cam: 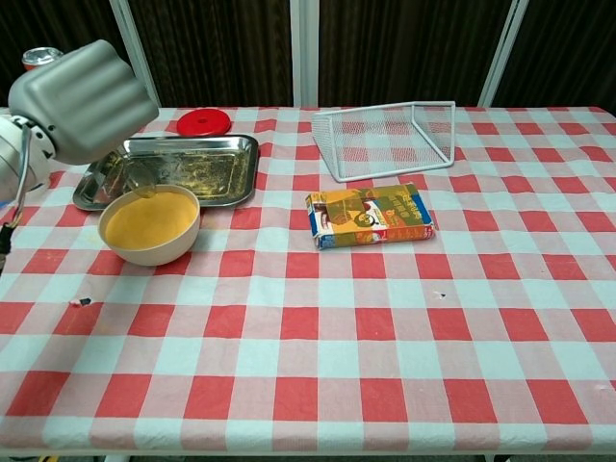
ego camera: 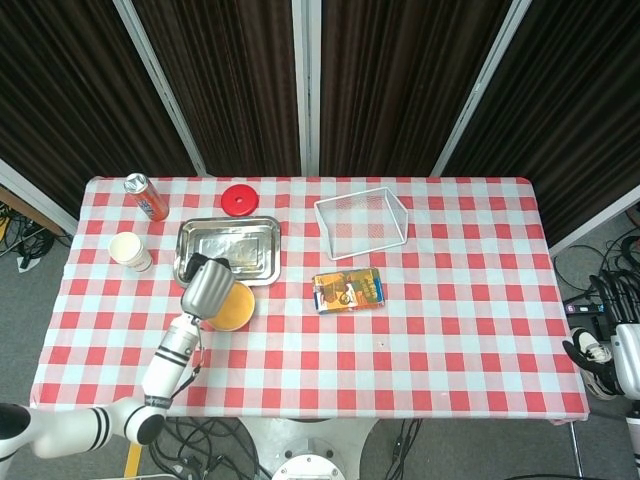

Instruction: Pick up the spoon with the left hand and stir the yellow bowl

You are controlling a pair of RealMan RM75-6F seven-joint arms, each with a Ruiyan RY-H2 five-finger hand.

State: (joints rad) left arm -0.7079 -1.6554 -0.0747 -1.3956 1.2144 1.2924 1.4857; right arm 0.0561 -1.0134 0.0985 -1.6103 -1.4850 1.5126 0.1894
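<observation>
Now the left hand [cam: 82, 96] grasps the clear spoon [cam: 144, 177], its tip at the far rim of the yellow bowl [cam: 150, 223] on the counter [cam: 337, 327]. Dip lower, circle gently, avoid nudging the steel tray [cam: 207, 168] behind.

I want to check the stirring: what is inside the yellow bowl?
The yellow bowl is full of a smooth yellow-orange mass. The left hand holds a clear spoon whose tip reaches its far edge. Anything beneath the surface is hidden.
</observation>
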